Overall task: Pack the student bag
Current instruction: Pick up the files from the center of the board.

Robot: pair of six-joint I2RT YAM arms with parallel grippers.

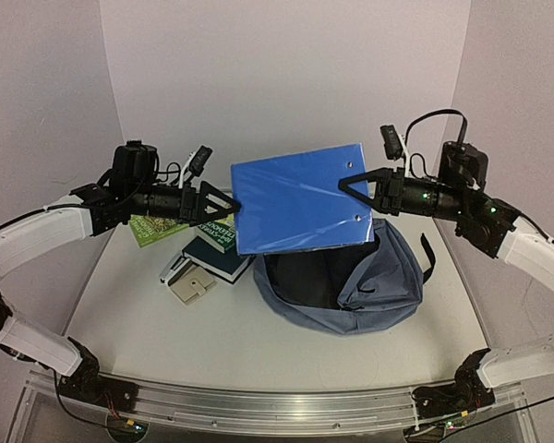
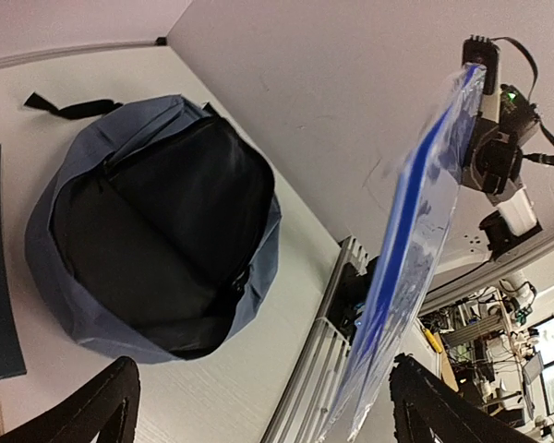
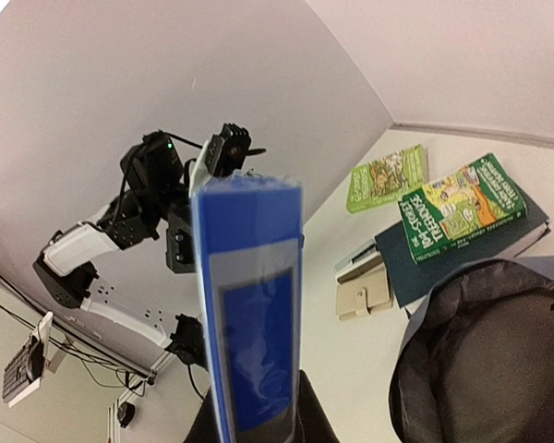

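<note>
Right tool [image 1: 354, 189]: clamped on a rigid, glossy blue binder [image 1: 291, 198].
Left tool [image 1: 223, 205]: fingers apart at the binder's opposite edge.
Student bag [image 1: 388, 277]: soft grey-blue fabric, on the table [image 1: 258, 351] beneath both tools, gaping open, dark lining showing.

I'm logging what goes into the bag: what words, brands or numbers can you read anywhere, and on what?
Only one book title reads clearly enough to quote.
The near green book, lying on the dark book: title lettering, "The 104-Storey Treehouse".
The far green book: cover print too small to read.
The blue binder: spine label looks blank.
The student bag: no logo or tag shows.
</note>
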